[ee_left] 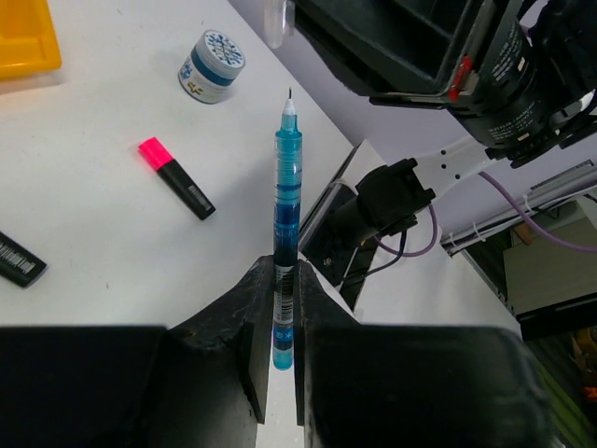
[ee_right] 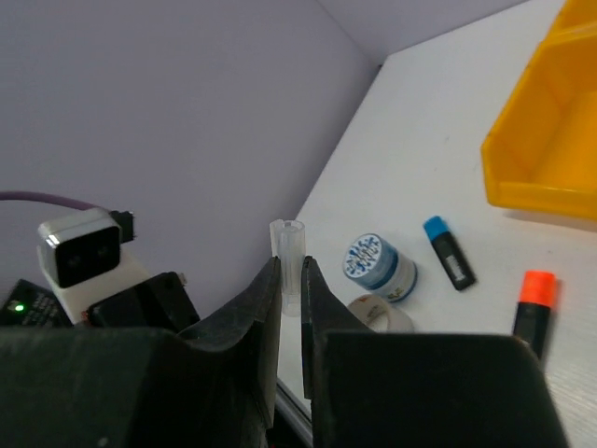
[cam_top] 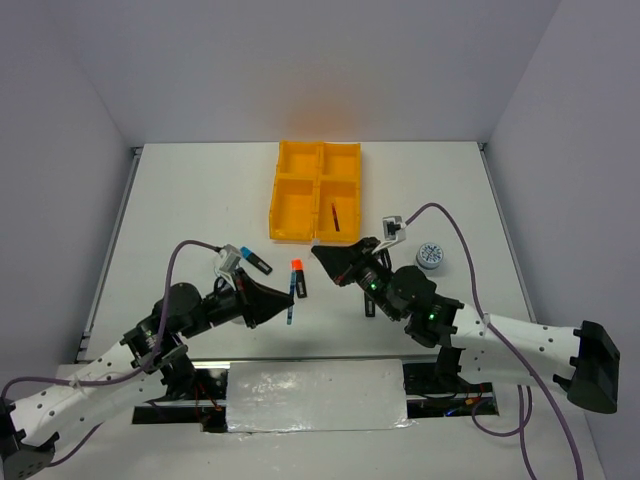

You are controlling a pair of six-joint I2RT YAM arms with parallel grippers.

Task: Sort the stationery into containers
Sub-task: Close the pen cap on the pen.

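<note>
My left gripper (cam_top: 274,304) is shut on the teal pen (ee_left: 286,205), whose bare tip points toward my right gripper (cam_top: 326,256). The right gripper (ee_right: 291,278) is shut on a clear pen cap (ee_right: 290,254). The two grippers face each other above the table in front of the yellow-orange tray (cam_top: 296,192). A dark red pen (cam_top: 334,216) lies in the tray's near right compartment. The orange highlighter (cam_top: 297,277) and the blue highlighter (cam_top: 256,260) lie between the arms. The pink highlighter (ee_left: 175,177) and a blue-white roll (ee_left: 212,65) lie to the right.
A second blue-white roll (ee_right: 378,266) and the grey tape ring (ee_right: 381,315) lie beside the blue highlighter (ee_right: 448,252), near the left arm. The table's near edge and a white plate (cam_top: 315,395) lie between the arm bases.
</note>
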